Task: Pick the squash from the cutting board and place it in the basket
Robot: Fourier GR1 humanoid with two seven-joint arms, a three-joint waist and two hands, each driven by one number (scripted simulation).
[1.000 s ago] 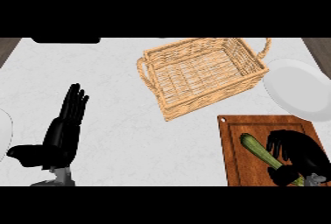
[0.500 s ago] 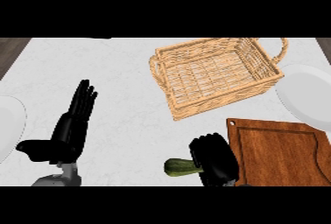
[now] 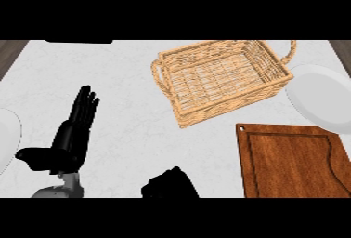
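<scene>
Upper centre of the frame: a woven wicker basket (image 3: 223, 79) with a handle at each end sits tilted on the white marbled table (image 3: 130, 69), nothing visible inside it. Right of the basket, a white plate (image 3: 322, 100) is cut by the right edge of the frame. Lower right: a brown wooden cutting board (image 3: 295, 160) lies flat on the table, its near end cut by the lower edge; its visible surface carries no squash. Lower left: the left hand (image 3: 72, 139) rests open, fingers straight and pointing toward the top of the frame, thumb extended to the left, grasping nothing. Left of it, the rim of a second white plate (image 3: 7, 139) shows at the left edge. Lower centre, left of the cutting board: the right hand (image 3: 171, 183) appears as a dark mass partly cut by the lower edge; whether its fingers are clenched or released cannot be told. The squash is not visible anywhere; it may be hidden by the right hand.
</scene>
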